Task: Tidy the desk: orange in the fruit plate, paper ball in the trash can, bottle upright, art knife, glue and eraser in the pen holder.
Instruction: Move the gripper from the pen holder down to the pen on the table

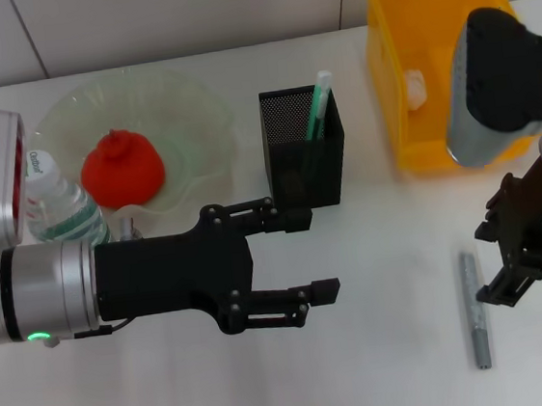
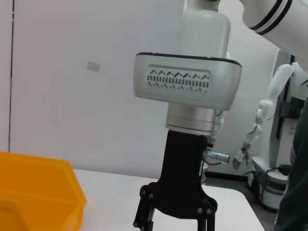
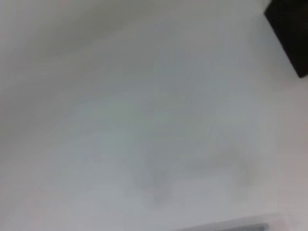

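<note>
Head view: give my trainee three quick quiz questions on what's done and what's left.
1. True or false: the orange lies in the fruit plate.
2. Which item lies on the desk beside the right gripper: A eraser, B art knife, C paper ball?
3. Fill in: the left gripper is ___.

Key: 1 true. 2 B. 3 open, holding nothing.
</note>
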